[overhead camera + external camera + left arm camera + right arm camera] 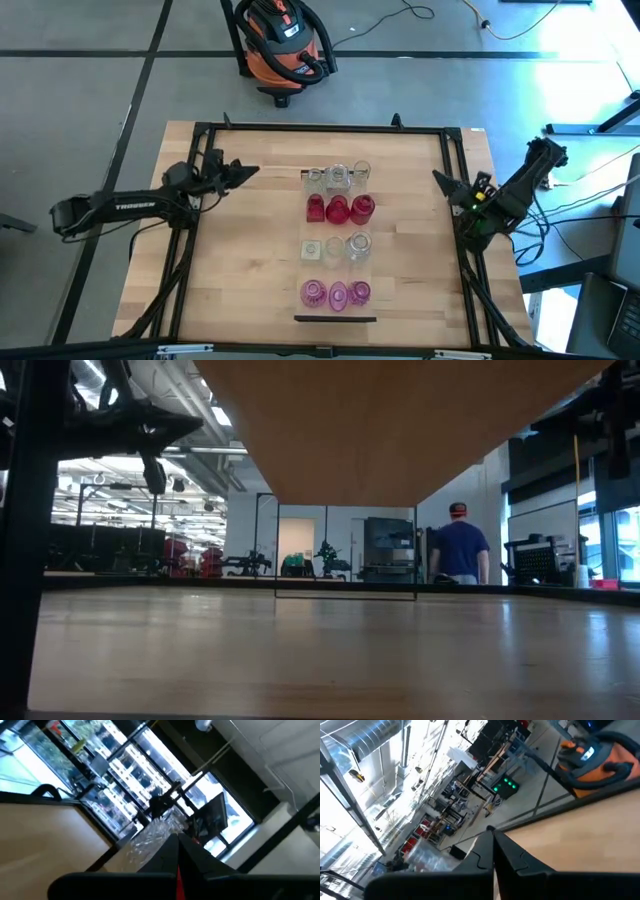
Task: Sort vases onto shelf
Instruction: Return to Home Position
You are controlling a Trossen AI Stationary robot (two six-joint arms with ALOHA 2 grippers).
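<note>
The shelf (pixel 335 270), a pale plank with dark end strips, runs from far to near down the table's middle; its underside (pixel 400 420) shows in the low view. Several vases stand on it in four rows of three: clear (pixel 338 178), red (pixel 338 209), clear (pixel 336 248) and pink (pixel 337 293). My left gripper (pixel 252 170) is shut and holds nothing. It hangs left of the far clear row, pointing at it, and those clear vases (pixel 155 832) show past its fingers. My right gripper (pixel 440 180) is shut and holds nothing, right of the shelf near the table's right edge.
A black frame (pixel 330 128) borders the tabletop. An orange shop vacuum (pixel 285 45) stands on the floor beyond the far edge. A person in a blue shirt (pixel 460 550) stands in the room behind. Bare tabletop (pixel 250 260) lies on both sides of the shelf.
</note>
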